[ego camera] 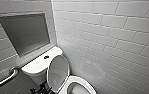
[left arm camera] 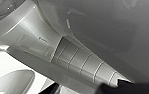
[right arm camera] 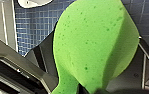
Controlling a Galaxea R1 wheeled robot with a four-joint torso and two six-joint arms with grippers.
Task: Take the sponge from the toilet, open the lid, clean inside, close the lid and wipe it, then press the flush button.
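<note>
Time to clean inside, judging by the lid [ego camera: 58,71] standing open on the toilet [ego camera: 35,70]. From the right wrist view: right gripper [right arm camera: 90,85] pinched on the sponge [right arm camera: 95,42], with the bright green pad bulging wide past the dark jaws, above blue mosaic tiles [right arm camera: 32,25]. As for the left gripper [left arm camera: 76,90], apart or together: apart, fully open. To do this step well: bring the sponge down over the bowl [ego camera: 88,85] from its open front, stay clear of the raised lid so as not to knock it shut, lay the broad free face flat against the inner wall, and sweep round in overlapping passes. Keep the pinch firm against twisting loose under pressure. Leave the flush button [ego camera: 46,57] on the tank [ego camera: 54,53] alone for now.
</note>
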